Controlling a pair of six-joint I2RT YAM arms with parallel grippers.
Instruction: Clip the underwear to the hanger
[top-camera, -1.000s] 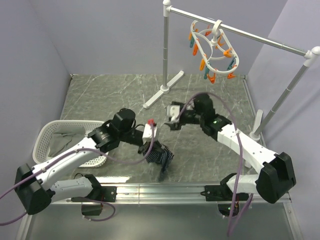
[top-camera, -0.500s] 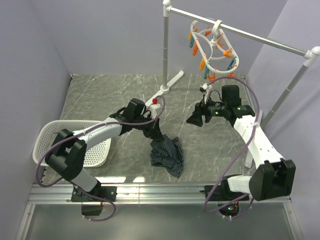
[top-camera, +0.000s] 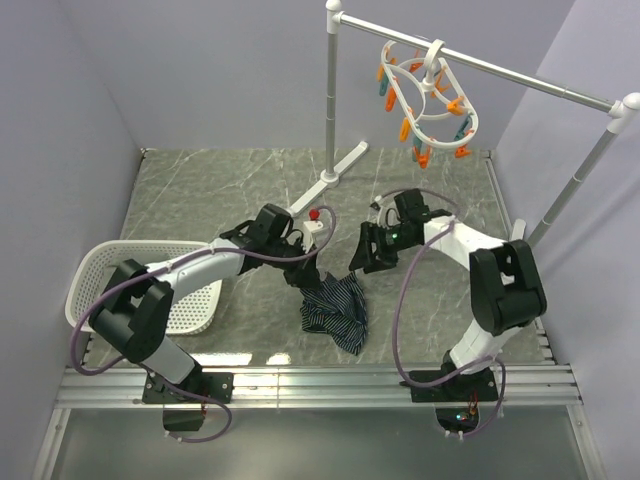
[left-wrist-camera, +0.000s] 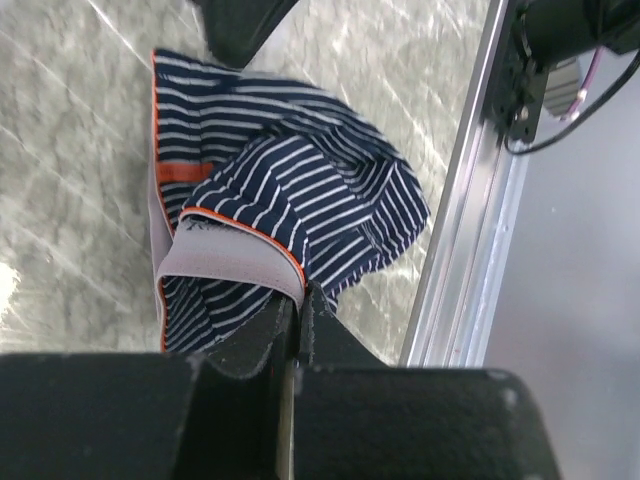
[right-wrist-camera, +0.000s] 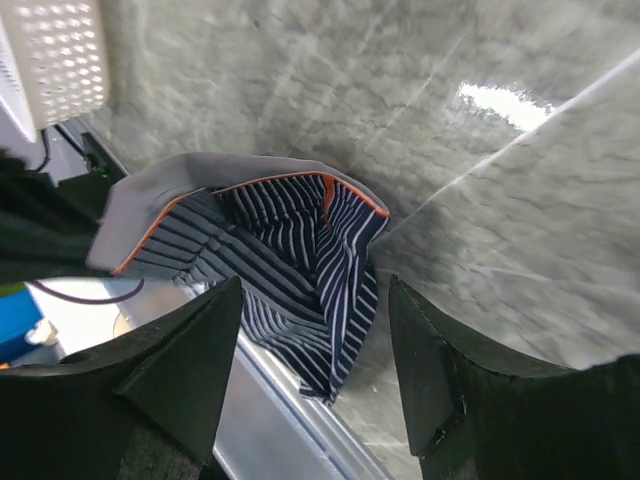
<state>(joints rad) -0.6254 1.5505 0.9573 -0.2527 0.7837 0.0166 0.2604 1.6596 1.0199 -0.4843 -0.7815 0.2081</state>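
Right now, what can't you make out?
Top view: pegs on the hanger too small to read as open or shut; hanger outside both wrist views.
Left wrist: how deep the left gripper bites the underwear, hidden by its own fingers.
Right wrist: part of the underwear, behind a finger of the right gripper.

My overhead camera looks down from behind the arm bases across the whole table (top-camera: 200, 190). The left wrist camera peers close, downward along the pinched left gripper (left-wrist-camera: 297, 312). The right wrist camera looks down between the parted fingers of the right gripper (right-wrist-camera: 315, 288). All three views share the underwear (top-camera: 335, 310).
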